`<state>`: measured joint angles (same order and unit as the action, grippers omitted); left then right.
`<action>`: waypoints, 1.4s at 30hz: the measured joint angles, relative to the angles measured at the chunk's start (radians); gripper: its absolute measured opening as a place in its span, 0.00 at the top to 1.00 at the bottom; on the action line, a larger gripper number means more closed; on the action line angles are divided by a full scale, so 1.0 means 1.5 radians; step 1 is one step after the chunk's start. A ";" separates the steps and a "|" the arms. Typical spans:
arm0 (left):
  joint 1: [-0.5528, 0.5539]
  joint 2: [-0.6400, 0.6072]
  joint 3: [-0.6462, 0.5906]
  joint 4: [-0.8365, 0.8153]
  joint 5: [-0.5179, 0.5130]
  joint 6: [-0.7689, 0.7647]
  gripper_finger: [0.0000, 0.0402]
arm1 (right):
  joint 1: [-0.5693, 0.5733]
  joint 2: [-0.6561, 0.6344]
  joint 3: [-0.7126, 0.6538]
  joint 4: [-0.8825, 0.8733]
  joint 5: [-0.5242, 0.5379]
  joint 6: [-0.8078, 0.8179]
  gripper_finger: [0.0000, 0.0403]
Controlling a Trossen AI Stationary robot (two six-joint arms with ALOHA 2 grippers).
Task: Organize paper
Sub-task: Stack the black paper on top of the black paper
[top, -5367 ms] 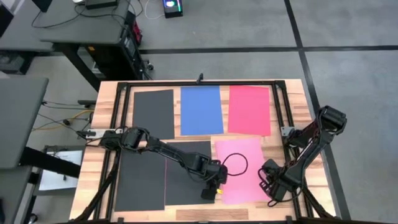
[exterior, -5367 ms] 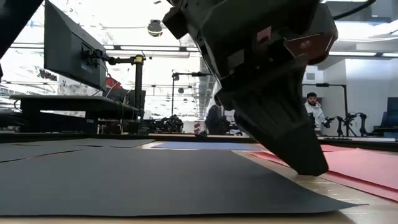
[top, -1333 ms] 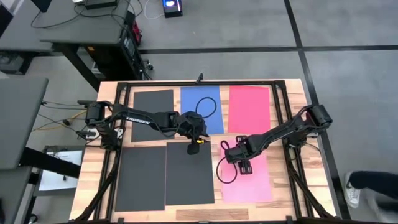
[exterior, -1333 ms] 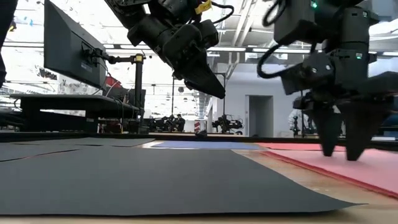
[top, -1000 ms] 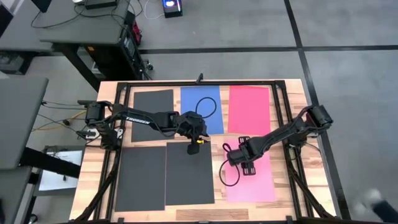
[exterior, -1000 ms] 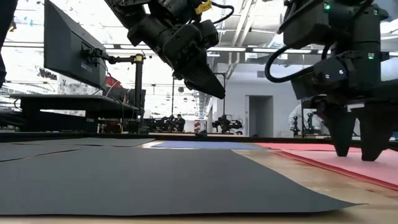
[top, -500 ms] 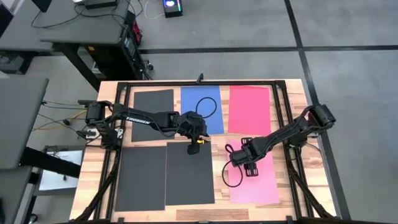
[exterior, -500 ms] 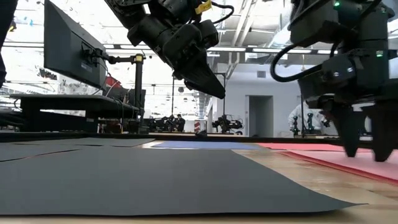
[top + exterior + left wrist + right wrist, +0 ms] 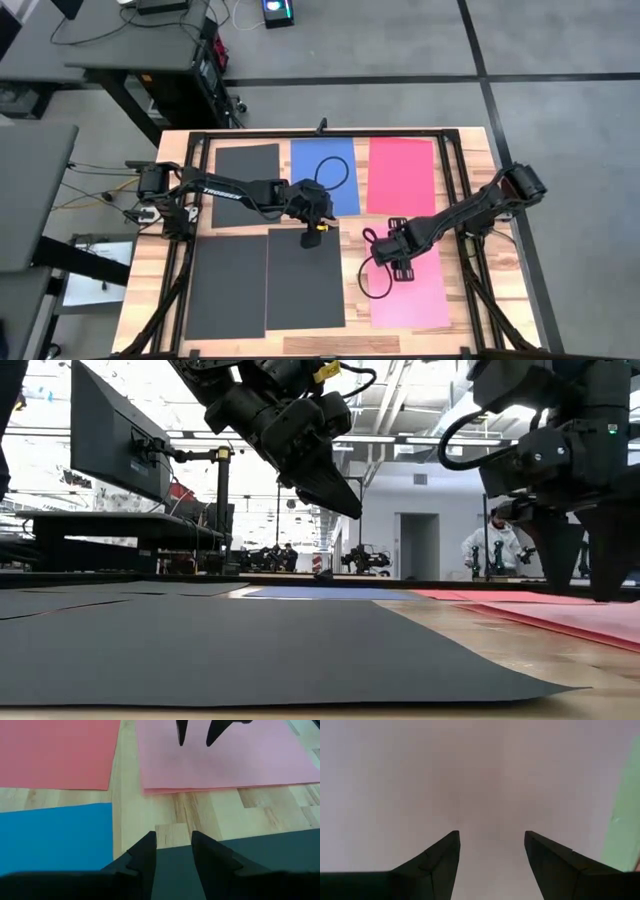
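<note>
From above, the right gripper (image 9: pixel 402 262) hung over the pink sheet (image 9: pixel 408 288); the left gripper (image 9: pixel 310 238) waited beside the blue sheet (image 9: pixel 324 176). The right wrist view showed its fingers (image 9: pixel 436 861) spread apart, empty, pink paper directly beneath. The left wrist view showed narrowly parted, empty fingers (image 9: pixel 145 856)

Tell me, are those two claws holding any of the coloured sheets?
No. The left gripper hangs open above the table; the right gripper is open over the flat pink paper sheet, gripping nothing.
</note>
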<state>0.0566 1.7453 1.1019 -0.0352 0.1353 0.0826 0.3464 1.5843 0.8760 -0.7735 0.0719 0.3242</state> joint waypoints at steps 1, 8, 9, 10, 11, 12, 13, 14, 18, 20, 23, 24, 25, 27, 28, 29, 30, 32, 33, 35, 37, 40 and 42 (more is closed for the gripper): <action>0.002 -0.005 0.000 -0.019 -0.002 0.000 0.73 | -0.001 0.000 0.005 -0.004 0.004 -0.001 0.48; 0.008 -0.094 0.000 -0.187 -0.064 -0.037 0.73 | -0.001 -0.010 0.054 0.033 0.093 -0.049 0.48; 0.002 -0.110 0.000 -0.218 -0.074 -0.045 0.73 | -0.004 -0.010 0.055 0.063 0.104 -0.064 0.48; -0.004 -0.129 0.000 -0.248 -0.086 -0.053 0.73 | -0.008 -0.010 0.056 0.105 0.109 -0.082 0.48; -0.013 -0.147 0.000 -0.285 -0.101 -0.063 0.73 | -0.015 -0.007 0.056 0.151 0.109 -0.102 0.48; -0.024 -0.162 0.000 -0.319 -0.121 -0.071 0.73 | -0.023 -0.002 0.056 0.202 0.107 -0.118 0.48; -0.037 -0.181 -0.002 -0.342 -0.149 -0.077 0.73 | -0.032 0.006 0.057 0.257 0.099 -0.132 0.48; -0.055 -0.203 -0.010 -0.347 -0.179 -0.084 0.73 | -0.043 0.016 0.057 0.305 0.081 -0.147 0.48; -0.110 -0.313 -0.083 -0.279 -0.260 -0.100 0.73 | -0.095 0.081 0.093 0.388 0.017 -0.193 0.51; -0.120 -0.368 -0.145 -0.214 -0.273 -0.123 0.73 | -0.114 0.124 0.136 0.388 0.008 -0.220 0.52; -0.119 -0.430 -0.240 -0.131 -0.288 -0.163 0.73 | -0.130 0.194 0.212 0.373 0.005 -0.261 0.53; -0.117 -0.447 -0.268 -0.113 -0.292 -0.176 0.73 | -0.132 0.217 0.240 0.361 0.002 -0.272 0.53; -0.116 -0.459 -0.292 -0.097 -0.293 -0.186 0.73 | -0.133 0.239 0.266 0.345 -0.001 -0.283 0.53; -0.115 -0.476 -0.329 -0.072 -0.296 -0.199 0.73 | -0.134 0.277 0.315 0.316 -0.004 -0.293 0.54; -0.115 -0.482 -0.343 -0.066 -0.296 -0.206 0.73 | -0.133 0.296 0.335 0.298 -0.008 -0.297 0.54; -0.115 -0.484 -0.353 -0.060 -0.297 -0.212 0.73 | -0.133 0.313 0.352 0.284 -0.015 -0.302 0.54; -0.115 -0.484 -0.359 -0.054 -0.297 -0.216 0.73 | -0.134 0.329 0.366 0.271 -0.020 -0.305 0.54; -0.115 -0.484 -0.364 -0.052 -0.297 -0.220 0.73 | -0.134 0.355 0.385 0.248 -0.027 -0.311 0.54; -0.115 -0.484 -0.366 -0.054 -0.297 -0.220 0.73 | -0.134 0.363 0.391 0.245 -0.032 -0.312 0.54; -0.115 -0.478 -0.366 -0.049 -0.301 -0.220 0.73 | -0.132 0.375 0.399 0.235 -0.035 -0.310 0.54; -0.115 -0.475 -0.366 -0.048 -0.303 -0.218 0.73 | -0.130 0.375 0.400 0.215 -0.034 -0.309 0.54; -0.115 -0.475 -0.366 -0.041 -0.305 -0.217 0.73 | -0.126 0.373 0.399 0.182 -0.034 -0.291 0.54; -0.115 -0.475 -0.366 -0.039 -0.305 -0.216 0.73 | -0.126 0.370 0.398 0.149 -0.034 -0.284 0.54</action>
<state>-0.1165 1.0332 0.5526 -0.0940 -0.3228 -0.2410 0.1575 2.1387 1.4736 -0.5496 0.0216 -0.1021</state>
